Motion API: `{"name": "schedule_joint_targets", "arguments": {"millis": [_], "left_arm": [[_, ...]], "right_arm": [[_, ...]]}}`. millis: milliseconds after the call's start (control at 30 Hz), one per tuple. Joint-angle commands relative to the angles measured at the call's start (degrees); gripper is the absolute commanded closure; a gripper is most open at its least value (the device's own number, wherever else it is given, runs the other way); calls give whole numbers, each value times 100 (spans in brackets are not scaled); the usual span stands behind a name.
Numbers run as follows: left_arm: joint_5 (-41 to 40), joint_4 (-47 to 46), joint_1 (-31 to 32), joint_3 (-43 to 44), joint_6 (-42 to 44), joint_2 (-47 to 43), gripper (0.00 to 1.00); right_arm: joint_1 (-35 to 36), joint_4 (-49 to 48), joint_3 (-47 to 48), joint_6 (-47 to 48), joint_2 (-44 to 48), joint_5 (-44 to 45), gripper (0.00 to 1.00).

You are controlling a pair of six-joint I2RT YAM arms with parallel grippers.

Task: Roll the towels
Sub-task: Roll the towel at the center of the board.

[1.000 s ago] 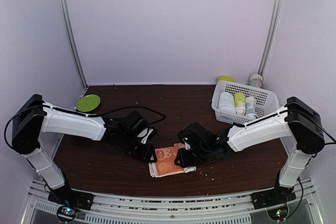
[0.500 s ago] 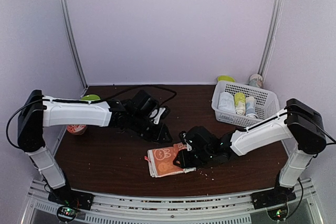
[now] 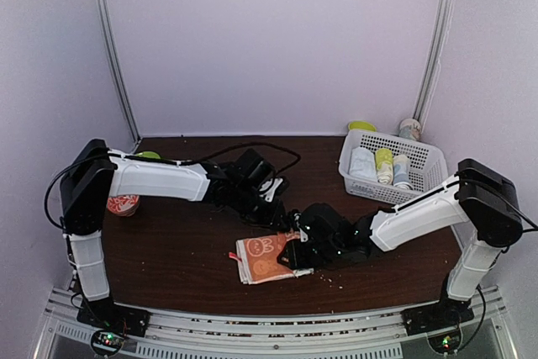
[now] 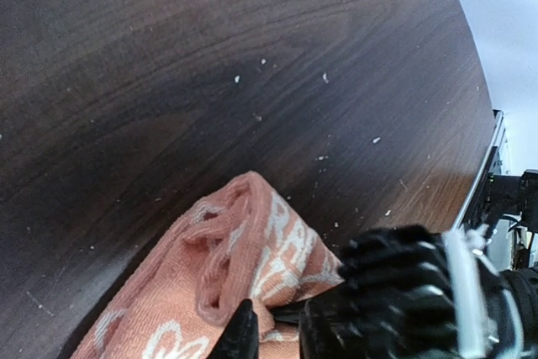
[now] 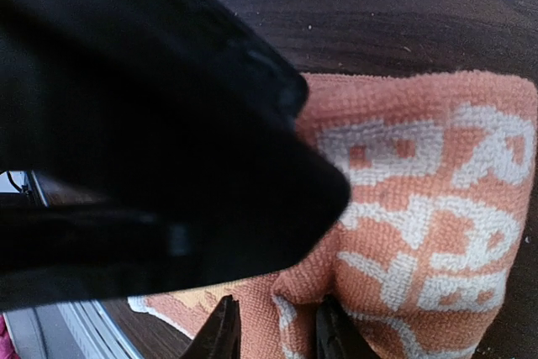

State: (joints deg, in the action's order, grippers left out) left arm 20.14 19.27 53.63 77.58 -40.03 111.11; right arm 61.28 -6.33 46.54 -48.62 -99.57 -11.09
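Left arm has swung further right than half a second ago. The left gripper [image 3: 273,210] now hangs just past the far right corner of the orange towel [image 3: 261,262]; its fingers are slightly apart; whether they are moving cannot be told. Towel position unchanged: flat, about centre, close to the near edge of the table [image 3: 168,258]. Right gripper [image 3: 293,256] stays part open at the towel's right edge, which curls up in a fold.

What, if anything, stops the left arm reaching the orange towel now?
Likely nothing, so yes: the left end effector hovers by the far edge of the towel. The right end effector covers only its right edge.
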Motion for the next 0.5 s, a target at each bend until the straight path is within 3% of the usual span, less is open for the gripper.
{"name": "schedule_joint_targets", "arguments": {"millis": [0, 233, 367, 467], "left_arm": [[290, -344, -10, 88, -82, 255, 83], [306, -550, -107, -56, -179, 489, 86], [306, -691, -212, -206, -223, 601, 90], [321, -761, -263, -252, -226, 714, 91]], "right_arm": [[7, 225, -141, 19, 57, 72, 67], [7, 235, -219, 10, 229, 1, 65], [8, 478, -175, 152, 473, -35, 54], [8, 824, -76, 328, 744, 67, 52]]}}
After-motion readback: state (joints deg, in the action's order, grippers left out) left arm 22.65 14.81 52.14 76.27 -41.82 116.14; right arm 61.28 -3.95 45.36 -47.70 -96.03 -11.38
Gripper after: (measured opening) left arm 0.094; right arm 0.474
